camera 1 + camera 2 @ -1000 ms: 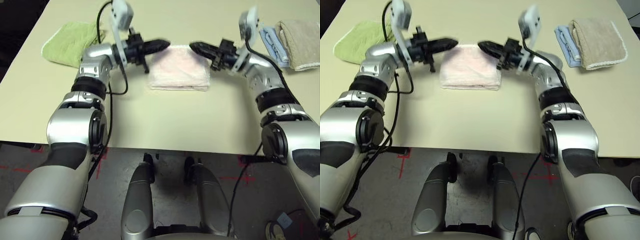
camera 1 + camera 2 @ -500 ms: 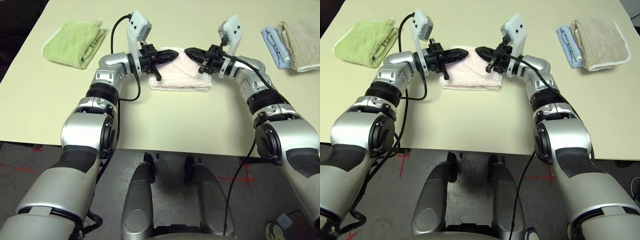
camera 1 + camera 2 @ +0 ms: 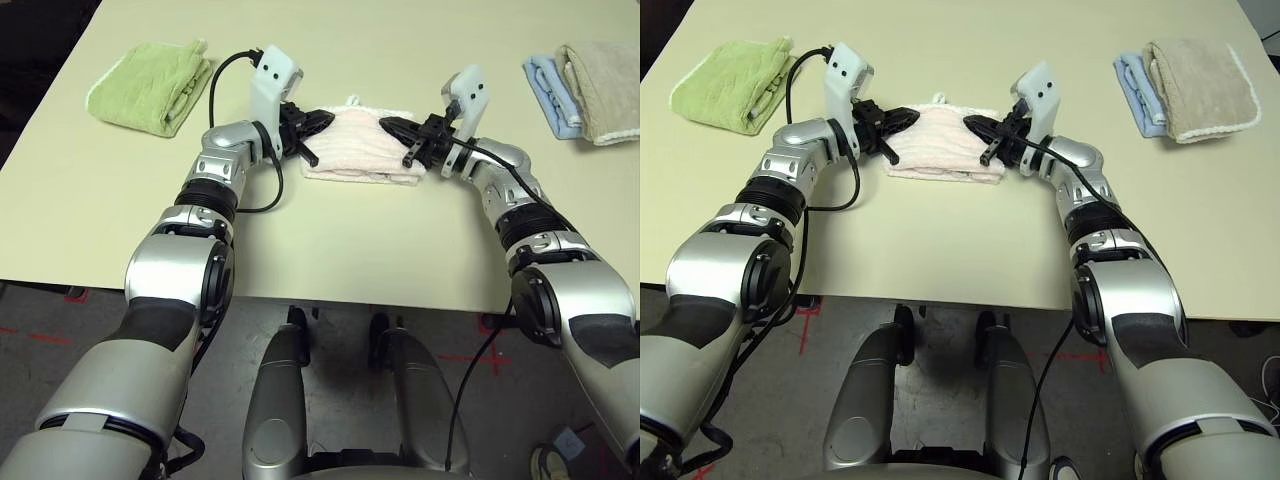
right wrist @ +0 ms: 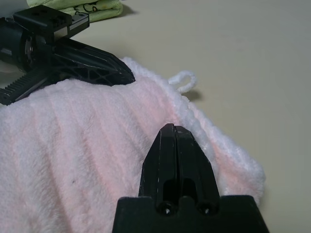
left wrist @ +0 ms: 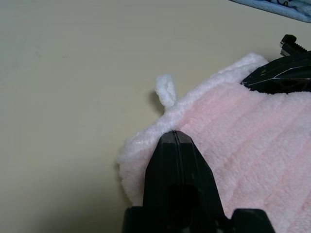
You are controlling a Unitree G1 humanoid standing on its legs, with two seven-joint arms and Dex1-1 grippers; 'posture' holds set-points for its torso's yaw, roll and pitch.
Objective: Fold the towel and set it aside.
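The towel [image 3: 362, 150], pale pink and fluffy with a white edge, lies folded flat at the middle of the table. A small white loop [image 5: 166, 91] sticks out from its far edge. My left gripper [image 3: 328, 116] is shut, its tip resting on the towel's left part with nothing between the fingers. From the other side my right gripper [image 3: 386, 125] comes in, also shut, with its tip on the towel's right part. The two tips point at each other a short gap apart. In the left wrist view the right gripper [image 5: 284, 73] lies on the pink pile.
A light green folded towel [image 3: 150, 85] lies at the far left. A light blue folded towel [image 3: 548, 90] and a beige one [image 3: 600, 85] sit side by side at the far right. The table's front edge [image 3: 340, 295] runs below the pink towel.
Both grippers have come down from above the towel onto its top, staying shut. The towel lies where it was.
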